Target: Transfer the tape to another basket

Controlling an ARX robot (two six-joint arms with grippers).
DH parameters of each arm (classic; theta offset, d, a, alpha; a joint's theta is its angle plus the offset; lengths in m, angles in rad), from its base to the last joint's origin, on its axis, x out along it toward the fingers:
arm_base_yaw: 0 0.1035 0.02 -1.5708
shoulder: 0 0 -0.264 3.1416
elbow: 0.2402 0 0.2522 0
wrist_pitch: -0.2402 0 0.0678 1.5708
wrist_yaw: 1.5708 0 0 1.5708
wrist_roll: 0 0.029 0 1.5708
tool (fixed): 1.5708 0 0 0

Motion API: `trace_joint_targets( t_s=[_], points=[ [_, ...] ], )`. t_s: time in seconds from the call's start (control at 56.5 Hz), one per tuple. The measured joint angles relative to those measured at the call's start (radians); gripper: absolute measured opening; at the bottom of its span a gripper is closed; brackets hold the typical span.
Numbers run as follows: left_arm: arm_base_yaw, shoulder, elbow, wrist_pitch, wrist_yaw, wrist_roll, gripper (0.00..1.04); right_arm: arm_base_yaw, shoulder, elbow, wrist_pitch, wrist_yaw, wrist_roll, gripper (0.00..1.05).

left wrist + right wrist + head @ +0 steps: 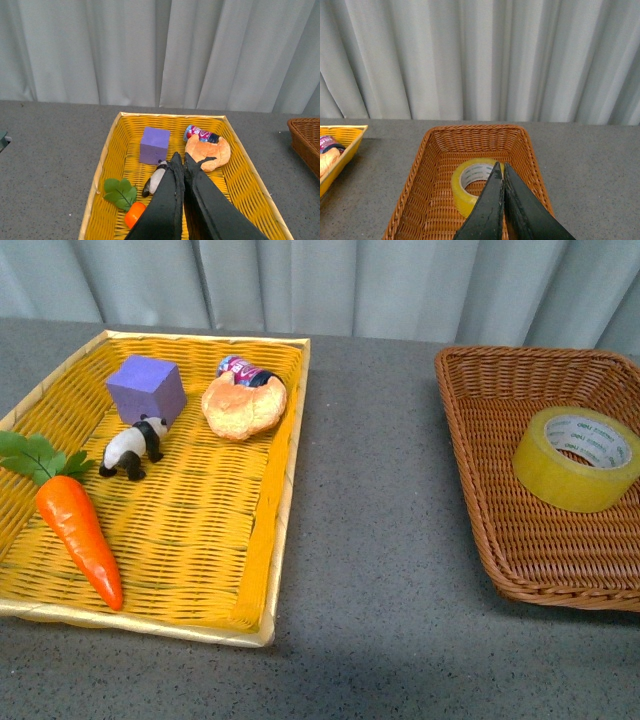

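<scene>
While lying on its side against the woven floor of the brown wicker rectangular basket (480,440), core hole tilted up, the wide roll of yellowish translucent packing tape (577,458) sits just ahead of and below the right gripper (503,172), fingers pressed together and empty. Far off over the flat yellow woven tray (262,540): the left gripper (181,161), likewise closed on nothing. Right arm clearly nearer; needs to spread before descending over the roll's rim.

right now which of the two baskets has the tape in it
The brown wicker basket with raised sides holds the tape. The flat yellow tray holds only toys.
</scene>
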Motion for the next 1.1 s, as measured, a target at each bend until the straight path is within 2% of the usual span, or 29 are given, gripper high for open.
trace_joint_targets(
  t_s=[0.531, 0.939, 1.027, 1.098],
  points=[
    [0.0, -0.278, 0.0, -0.265, 0.0, 0.0, 0.04, 0.0, -0.324, -0.003, -0.303, 0.0, 0.0, 0.01],
    [0.0, -0.386, 0.0, -0.373, 0.0, 0.0, 0.04, 0.0, -0.454, -0.003, -0.431, 0.0, 0.0, 0.01],
    [0.0, -0.501, 0.0, -0.523, 0.0, 0.0, 0.04, 0.0, -0.477, -0.003, -0.452, 0.0, 0.0, 0.01],
    [0.0, -0.548, 0.0, -0.543, 0.0, 0.0, 0.04, 0.0, -0.492, -0.003, -0.47, 0.0, 0.0, 0.01]
  ],
)
